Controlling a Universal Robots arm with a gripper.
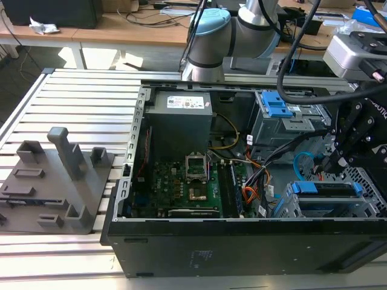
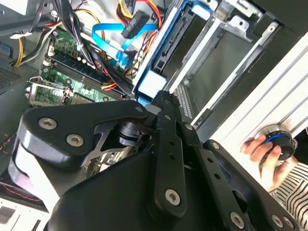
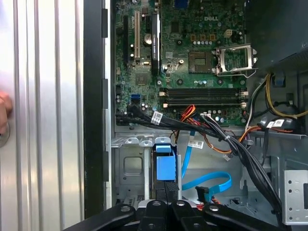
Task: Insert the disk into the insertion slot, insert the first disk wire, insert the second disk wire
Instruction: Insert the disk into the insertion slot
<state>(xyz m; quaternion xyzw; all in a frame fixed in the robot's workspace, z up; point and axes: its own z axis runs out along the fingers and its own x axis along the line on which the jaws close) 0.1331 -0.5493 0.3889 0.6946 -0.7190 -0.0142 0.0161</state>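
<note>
The disk (image 1: 329,190) lies in the insertion slot (image 1: 302,208), on the near side of the open computer case (image 1: 242,248) at the exterior view's right. The hand (image 1: 336,162) is just above it; its fingers are closed, not spread. Seating the disk looks to be the step in hand, and it calls for a straight push. The case rests on a ribbed metal desk (image 1: 78,103), with wooden benches (image 1: 121,27) beyond.

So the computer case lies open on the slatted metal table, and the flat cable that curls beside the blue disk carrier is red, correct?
No: the flat cable curling beside the disk is light blue, not red, as the first wrist view shows. The computer case lies open on the slatted metal table.
</note>
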